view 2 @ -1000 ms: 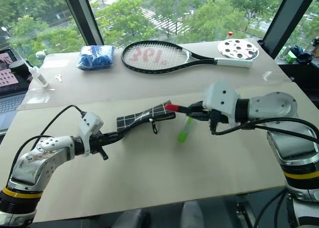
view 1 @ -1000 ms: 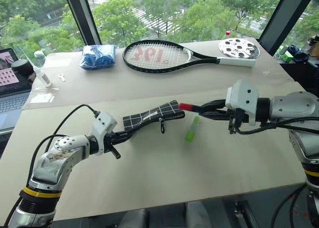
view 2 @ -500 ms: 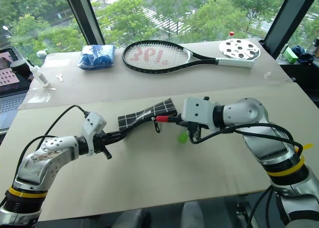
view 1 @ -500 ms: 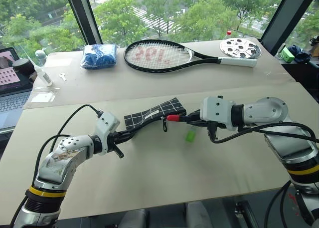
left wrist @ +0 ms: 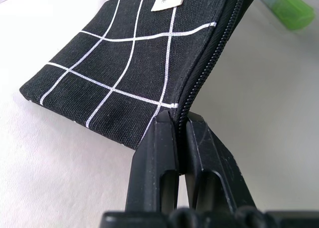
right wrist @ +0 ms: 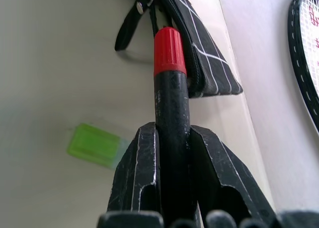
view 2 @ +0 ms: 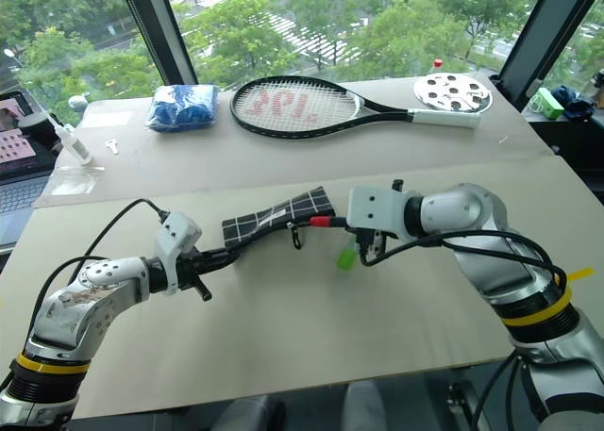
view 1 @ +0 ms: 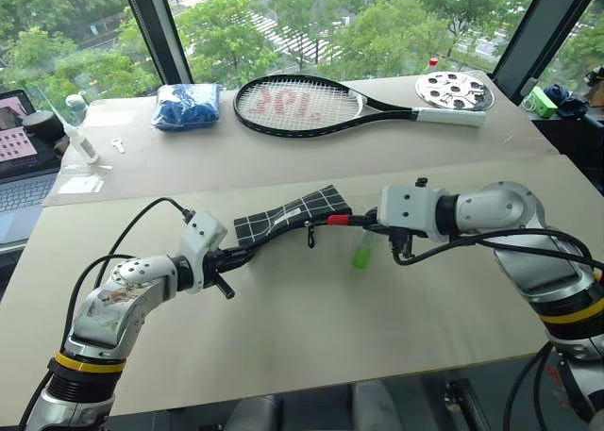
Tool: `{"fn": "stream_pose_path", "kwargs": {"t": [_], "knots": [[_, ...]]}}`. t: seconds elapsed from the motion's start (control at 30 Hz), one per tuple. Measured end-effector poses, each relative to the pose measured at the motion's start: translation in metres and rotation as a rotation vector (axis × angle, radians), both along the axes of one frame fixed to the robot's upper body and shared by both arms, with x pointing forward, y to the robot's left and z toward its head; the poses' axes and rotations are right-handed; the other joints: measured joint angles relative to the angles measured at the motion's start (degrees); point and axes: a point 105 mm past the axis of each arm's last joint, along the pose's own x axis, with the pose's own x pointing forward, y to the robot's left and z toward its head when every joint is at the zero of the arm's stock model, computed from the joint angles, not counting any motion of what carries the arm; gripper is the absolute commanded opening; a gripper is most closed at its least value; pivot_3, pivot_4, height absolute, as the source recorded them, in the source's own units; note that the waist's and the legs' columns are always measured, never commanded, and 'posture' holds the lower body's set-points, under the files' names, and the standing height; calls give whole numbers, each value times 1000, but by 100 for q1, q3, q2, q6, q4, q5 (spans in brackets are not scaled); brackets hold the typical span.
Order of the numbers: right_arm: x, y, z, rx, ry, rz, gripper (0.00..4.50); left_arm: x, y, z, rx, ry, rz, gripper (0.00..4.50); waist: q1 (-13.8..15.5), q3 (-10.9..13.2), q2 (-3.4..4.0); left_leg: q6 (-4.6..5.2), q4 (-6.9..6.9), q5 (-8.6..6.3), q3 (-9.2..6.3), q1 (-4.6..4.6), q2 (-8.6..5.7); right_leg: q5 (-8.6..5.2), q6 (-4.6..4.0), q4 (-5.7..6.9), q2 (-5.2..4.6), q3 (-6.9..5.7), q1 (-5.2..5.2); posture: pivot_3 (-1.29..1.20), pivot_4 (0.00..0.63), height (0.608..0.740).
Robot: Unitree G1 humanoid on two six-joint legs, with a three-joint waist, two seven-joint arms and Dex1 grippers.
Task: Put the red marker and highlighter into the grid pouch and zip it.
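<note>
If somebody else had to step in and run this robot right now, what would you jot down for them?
Left gripper: shut on the grid pouch, pinching its zipper edge at one end and holding it up off the table.
Right gripper: shut on the red marker, red tip at the pouch's far end, beside the zipper pull strap.
Highlighter: lying on the table just below the marker, untouched.
Done: pouch held, marker picked up and brought to the pouch.
Left: push the marker in, fetch and insert the highlighter, zip the pouch.
</note>
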Motion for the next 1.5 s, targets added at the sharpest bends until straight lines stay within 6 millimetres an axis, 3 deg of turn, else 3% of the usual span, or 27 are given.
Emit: {"fn": "stream_pose_path", "kwargs": {"t": [0.33,0.57,0.8,1.03,1.17,1.33,1.5], "knots": [[13,26,-3,-33,-56,12,513,0,0,-1,0,1,3,0,-12,0,0,0,1,0,0,-2,0,0,0,-1,0,0,-2,0,150,740],[21,60,-24,-147,-102,64,513,0,-1,-4,2,10,4,0,-38,0,0,-1,3,1,0,-4,-2,2,0,0,-1,0,-7,0,150,740],[36,77,-28,-212,-198,92,513,1,0,-6,7,16,11,0,-75,0,1,-3,2,2,0,-3,0,2,-2,1,0,-1,-9,0,150,740],[54,98,-21,-123,-325,89,513,-1,0,-7,6,13,15,0,-161,0,1,-4,0,1,-1,-3,-1,3,-2,0,-1,-1,-13,0,150,740],[52,103,-18,-91,-374,148,513,-2,0,-8,5,13,17,0,-166,-1,1,-5,-1,1,-2,-2,0,3,-2,0,0,-1,-14,0,150,740],[45,89,-40,-167,-392,227,513,-3,0,-8,5,14,14,0,-171,-1,1,-5,-1,1,-1,-2,-1,3,-2,1,0,-1,-13,0,150,740],[44,85,-44,-189,-465,293,513,-3,0,-8,4,16,11,0,-183,-1,1,-5,-1,1,0,0,0,3,-2,2,1,0,-13,0,150,740]]}}
